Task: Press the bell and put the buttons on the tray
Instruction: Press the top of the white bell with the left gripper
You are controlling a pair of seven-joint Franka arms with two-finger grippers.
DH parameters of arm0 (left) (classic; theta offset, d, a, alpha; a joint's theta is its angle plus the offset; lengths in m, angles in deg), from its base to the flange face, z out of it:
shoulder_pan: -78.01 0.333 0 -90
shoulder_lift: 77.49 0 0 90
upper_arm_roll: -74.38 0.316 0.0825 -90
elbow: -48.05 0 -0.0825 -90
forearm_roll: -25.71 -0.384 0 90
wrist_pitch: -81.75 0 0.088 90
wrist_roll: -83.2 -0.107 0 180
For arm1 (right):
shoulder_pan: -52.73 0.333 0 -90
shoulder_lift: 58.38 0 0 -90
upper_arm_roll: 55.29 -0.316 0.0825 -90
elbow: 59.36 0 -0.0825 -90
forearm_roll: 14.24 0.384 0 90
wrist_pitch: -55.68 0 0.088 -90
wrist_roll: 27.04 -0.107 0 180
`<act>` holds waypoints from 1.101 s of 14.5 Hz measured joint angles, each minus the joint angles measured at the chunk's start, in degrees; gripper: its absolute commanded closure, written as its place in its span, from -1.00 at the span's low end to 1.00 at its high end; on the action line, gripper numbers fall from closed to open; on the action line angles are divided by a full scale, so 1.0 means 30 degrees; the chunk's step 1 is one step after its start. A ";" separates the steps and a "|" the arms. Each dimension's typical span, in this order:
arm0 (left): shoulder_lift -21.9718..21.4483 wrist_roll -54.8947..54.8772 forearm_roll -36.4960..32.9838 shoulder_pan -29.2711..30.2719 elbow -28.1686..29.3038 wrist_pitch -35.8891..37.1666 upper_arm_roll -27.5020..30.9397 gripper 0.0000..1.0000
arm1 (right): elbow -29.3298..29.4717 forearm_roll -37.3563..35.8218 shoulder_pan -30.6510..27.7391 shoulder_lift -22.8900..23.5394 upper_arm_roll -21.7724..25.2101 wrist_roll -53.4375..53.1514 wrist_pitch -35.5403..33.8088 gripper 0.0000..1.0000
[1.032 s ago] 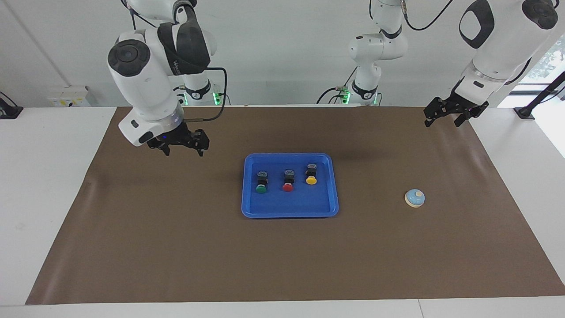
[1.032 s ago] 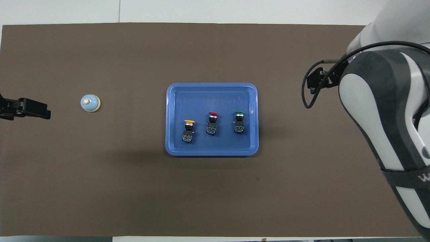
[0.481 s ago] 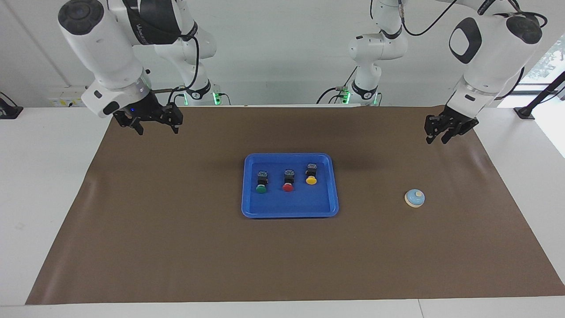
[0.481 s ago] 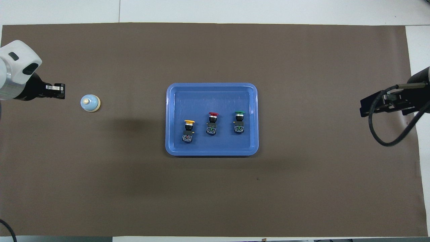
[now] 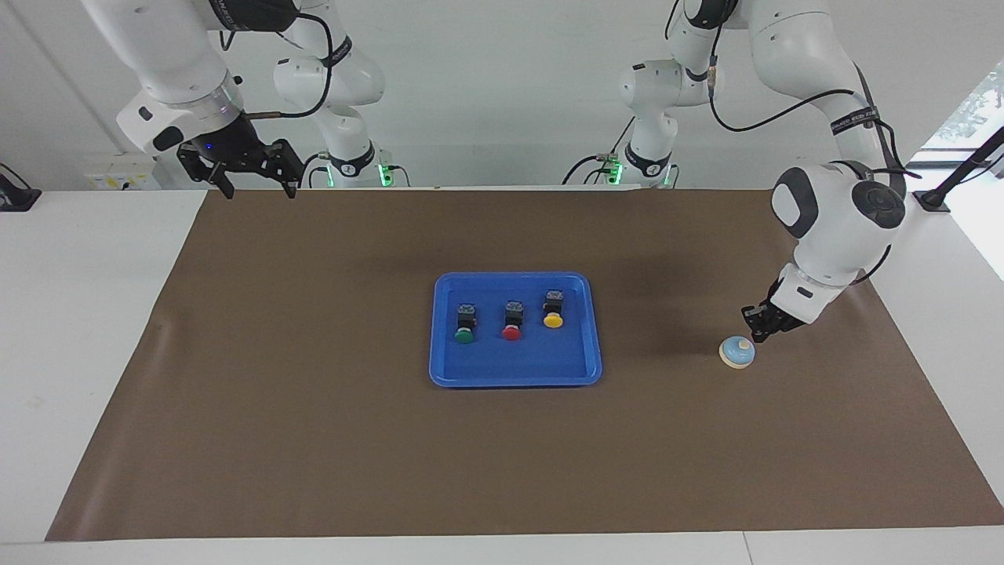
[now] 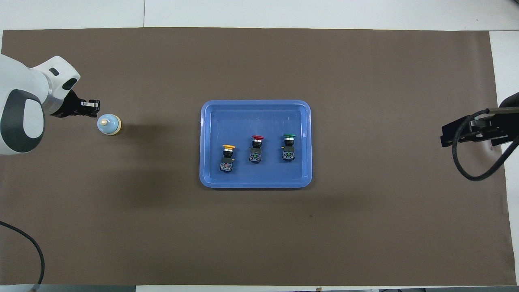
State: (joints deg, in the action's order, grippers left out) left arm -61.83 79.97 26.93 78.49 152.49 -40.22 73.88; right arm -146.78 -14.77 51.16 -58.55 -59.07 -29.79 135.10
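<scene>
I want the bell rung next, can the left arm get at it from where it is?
Probably yes: the left gripper, shut, hangs right beside the bell, and nothing stands between them.

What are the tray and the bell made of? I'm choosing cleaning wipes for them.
The tray looks like moulded plastic: uniform bright blue, glossy, rounded corners and a raised rim. The bell has a smooth light blue dome with a cream knob and base rim; painted metal or plastic, the look leaves that open.

Buttons (image 5: 511, 317) in the tray (image 5: 515, 375) (mid-mat) — bell (image 5: 737, 351) toward the left arm's end.
</scene>
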 measured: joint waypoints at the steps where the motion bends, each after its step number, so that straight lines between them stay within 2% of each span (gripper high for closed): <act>1: 0.0003 0.0000 0.0000 -0.0001 0.0159 -0.0065 -0.0001 1.00 | 0.0000 0.0000 0.0001 0.0000 -0.0033 0.0000 0.0001 -1.00; 6: 0.0082 0.0000 0.0000 0.0000 0.0669 -0.0444 0.0009 1.00 | 0.0000 0.0001 0.0023 0.0000 -0.0067 0.0000 0.0002 -1.00; 13: 0.0872 0.0001 0.0004 0.0003 0.1507 -0.2755 0.0068 1.00 | 0.0000 0.0001 -0.0032 0.0000 -0.0063 0.0000 0.0001 -1.00; 16: 0.0627 0.0001 0.0003 0.0003 0.1933 -0.3405 0.0075 1.00 | 0.0000 0.0001 -0.0032 0.0000 -0.0063 0.0000 0.0001 -1.00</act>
State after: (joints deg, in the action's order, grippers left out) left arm -59.95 79.97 26.94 78.50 158.29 -50.44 74.11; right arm -146.78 -14.77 51.06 -58.55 -59.26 -29.79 135.10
